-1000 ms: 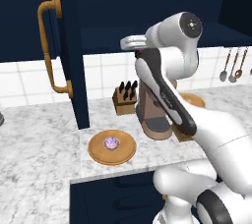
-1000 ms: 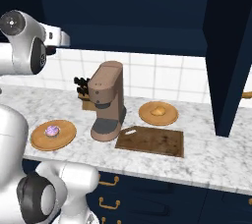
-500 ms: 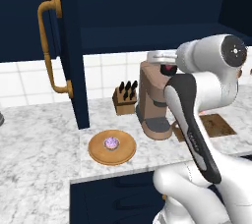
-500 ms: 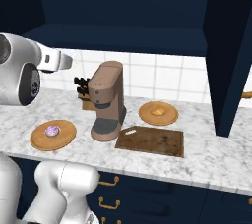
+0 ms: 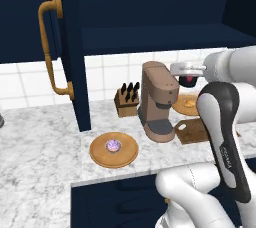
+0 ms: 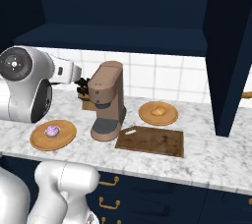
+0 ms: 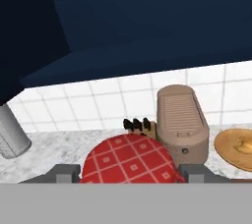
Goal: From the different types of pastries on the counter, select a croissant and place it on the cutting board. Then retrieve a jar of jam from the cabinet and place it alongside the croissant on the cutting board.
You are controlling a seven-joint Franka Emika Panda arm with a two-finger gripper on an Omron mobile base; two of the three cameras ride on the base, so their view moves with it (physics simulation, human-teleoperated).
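Note:
My gripper (image 5: 188, 73) is shut on the jar of jam (image 5: 187, 80), a dark-red jar hanging in the air just right of the coffee machine's top. From the hand camera the jar (image 7: 129, 161) shows a red chequered top between the two fingers (image 7: 66, 173). The golden croissant (image 6: 157, 110) lies on a round wooden plate behind the dark-brown cutting board (image 6: 150, 141). The board is bare and sits on the marbled counter (image 6: 206, 161). The other pastry, a purple-topped cake (image 5: 113, 145), rests on its own plate at the left. The cabinet door (image 5: 67, 47) stands open.
A brown coffee machine (image 5: 157, 102) stands directly left of the held jar, with a knife block (image 5: 126, 101) behind it. The cabinet's open shelf (image 6: 118, 39) runs overhead. A second open navy door (image 6: 231, 51) hangs at the right. A grey cylinder (image 7: 12, 134) stands far left.
The arm has swung rightward and down with the jar, from above the coffee machine to the right side of the coffee machine's top.

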